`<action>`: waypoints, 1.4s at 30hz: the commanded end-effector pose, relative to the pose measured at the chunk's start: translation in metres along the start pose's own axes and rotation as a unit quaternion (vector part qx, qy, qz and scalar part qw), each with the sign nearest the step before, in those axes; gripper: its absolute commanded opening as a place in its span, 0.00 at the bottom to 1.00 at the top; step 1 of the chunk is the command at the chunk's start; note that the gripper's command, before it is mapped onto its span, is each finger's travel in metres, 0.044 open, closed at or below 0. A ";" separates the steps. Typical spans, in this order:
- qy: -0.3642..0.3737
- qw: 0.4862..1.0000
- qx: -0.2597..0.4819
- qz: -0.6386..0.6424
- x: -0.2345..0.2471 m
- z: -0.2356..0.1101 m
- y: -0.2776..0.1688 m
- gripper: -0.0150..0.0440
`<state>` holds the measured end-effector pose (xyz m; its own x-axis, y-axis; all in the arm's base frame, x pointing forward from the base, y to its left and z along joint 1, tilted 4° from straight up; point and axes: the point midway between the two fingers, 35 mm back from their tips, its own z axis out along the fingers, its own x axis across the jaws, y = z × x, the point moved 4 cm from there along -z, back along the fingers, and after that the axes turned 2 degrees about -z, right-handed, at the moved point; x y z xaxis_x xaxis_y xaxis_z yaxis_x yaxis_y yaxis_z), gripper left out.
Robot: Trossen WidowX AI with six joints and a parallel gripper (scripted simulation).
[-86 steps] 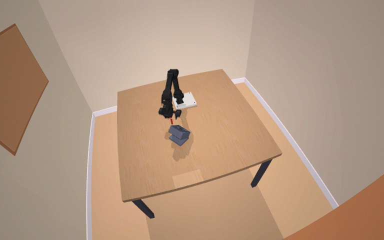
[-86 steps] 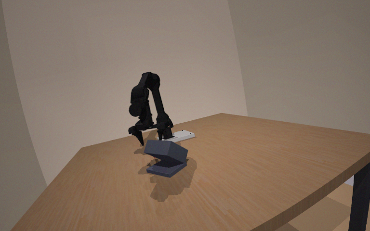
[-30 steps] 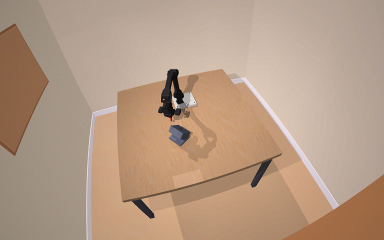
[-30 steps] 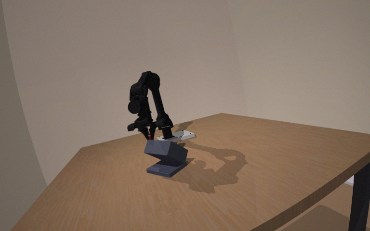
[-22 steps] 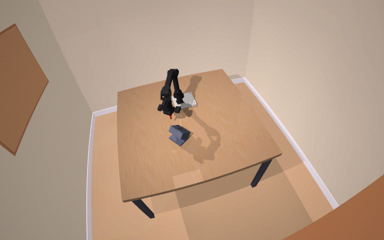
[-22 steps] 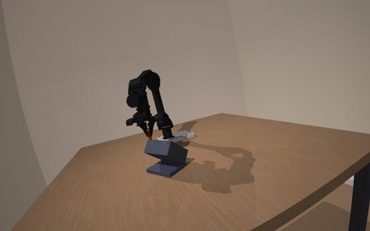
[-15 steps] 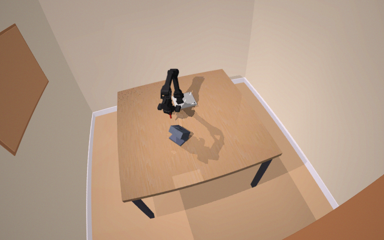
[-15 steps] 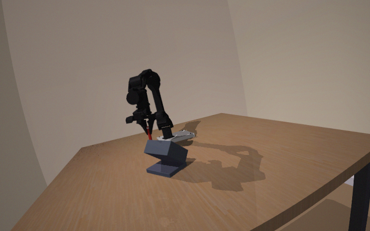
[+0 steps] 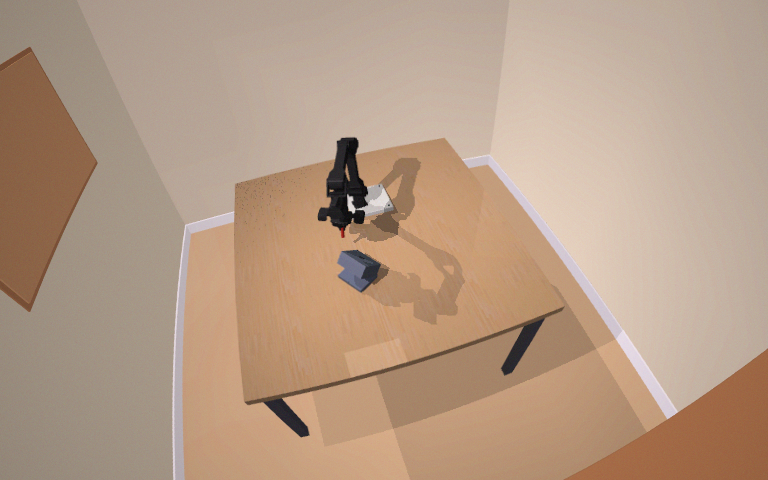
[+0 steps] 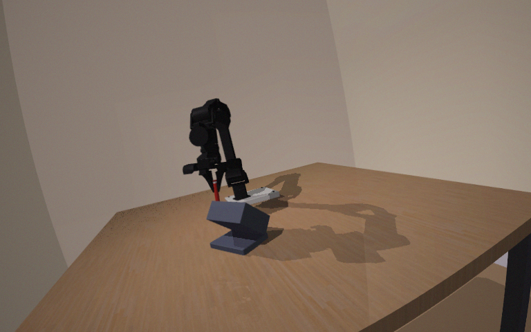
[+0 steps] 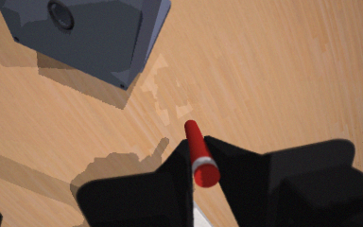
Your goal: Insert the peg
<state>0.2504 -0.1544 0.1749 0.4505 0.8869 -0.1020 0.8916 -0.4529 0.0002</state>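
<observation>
A round red peg [image 9: 342,233] [image 10: 216,193] [image 11: 198,144] with a pale band near its top is held between the fingers. My gripper [image 10: 215,187] [image 11: 196,143] is shut on it and holds it above the table, its lower end pointing down. The slate-blue block with the sloped panel [image 9: 357,268] [image 10: 226,211] [image 11: 98,47] stands on the table, in front of the gripper and apart from the peg. In the wrist view the round hole [image 11: 60,15] shows in its face at the upper left. The hole is hidden in the exterior view.
The white base plate [image 9: 380,199] [image 10: 269,191] of the arm lies on the table [image 9: 293,333] [image 10: 137,279] behind the gripper. The block's thin foot [image 10: 231,244] rests on the table. Shadows of the arm fall beside the block.
</observation>
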 end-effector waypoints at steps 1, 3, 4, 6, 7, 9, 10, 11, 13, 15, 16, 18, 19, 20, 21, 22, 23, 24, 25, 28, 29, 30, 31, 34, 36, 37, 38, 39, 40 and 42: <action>-0.009 1.000 -0.004 -0.017 0.003 -0.001 0.002 0.25; -0.014 1.000 -0.006 -0.025 0.005 -0.002 0.003 0.25; -0.016 0.999 -0.008 -0.029 0.006 -0.002 0.004 0.25; -0.020 0.999 -0.010 -0.036 0.008 -0.003 0.005 0.25; -0.022 0.999 -0.011 -0.040 0.009 -0.003 0.005 0.25; -0.026 0.998 -0.013 -0.048 0.011 -0.004 0.006 0.25; -0.028 0.998 -0.014 -0.052 0.012 -0.004 0.006 0.25; -0.030 0.998 -0.015 -0.056 0.013 -0.004 0.007 0.25; -0.034 0.997 -0.017 -0.063 0.015 -0.005 0.008 0.25; -0.039 0.997 -0.019 -0.071 0.017 -0.006 0.008 0.25; -0.041 0.996 -0.020 -0.075 0.018 -0.006 0.009 0.25; -0.045 0.995 -0.023 -0.083 0.021 -0.007 0.010 0.25; -0.047 0.995 -0.024 -0.086 0.022 -0.007 0.010 0.25; -0.049 0.994 -0.025 -0.090 0.023 -0.007 0.010 0.25; -0.051 0.994 -0.026 -0.094 0.024 -0.008 0.011 0.25; -0.053 0.993 -0.027 -0.098 0.025 -0.008 0.011 0.25; -0.055 0.993 -0.028 -0.101 0.026 -0.008 0.012 0.25; -0.057 0.992 -0.029 -0.105 0.027 -0.009 0.012 0.25; -0.059 0.992 -0.030 -0.109 0.028 -0.009 0.012 0.25; -0.065 0.990 -0.034 -0.120 0.031 -0.010 0.013 0.25; -0.068 0.989 -0.035 -0.124 0.032 -0.011 0.014 0.25; -0.070 0.989 -0.036 -0.128 0.033 -0.011 0.014 0.25; -0.072 0.988 -0.037 -0.131 0.035 -0.011 0.015 0.25; -0.078 0.986 -0.040 -0.142 0.038 -0.013 0.016 0.25; -0.082 0.984 -0.043 -0.150 0.040 -0.013 0.016 0.25; -0.084 0.984 -0.044 -0.153 0.041 -0.014 0.017 0.25; -0.086 0.983 -0.045 -0.157 0.042 -0.014 0.017 0.25; -0.088 0.982 -0.046 -0.161 0.043 -0.015 0.017 0.25; -0.090 0.981 -0.047 -0.164 0.045 -0.015 0.018 0.25; -0.094 0.979 -0.050 -0.172 0.047 -0.016 0.018 0.25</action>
<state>0.2858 -0.1216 0.1851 0.1399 0.9498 -0.2800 0.9901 -0.1371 0.0299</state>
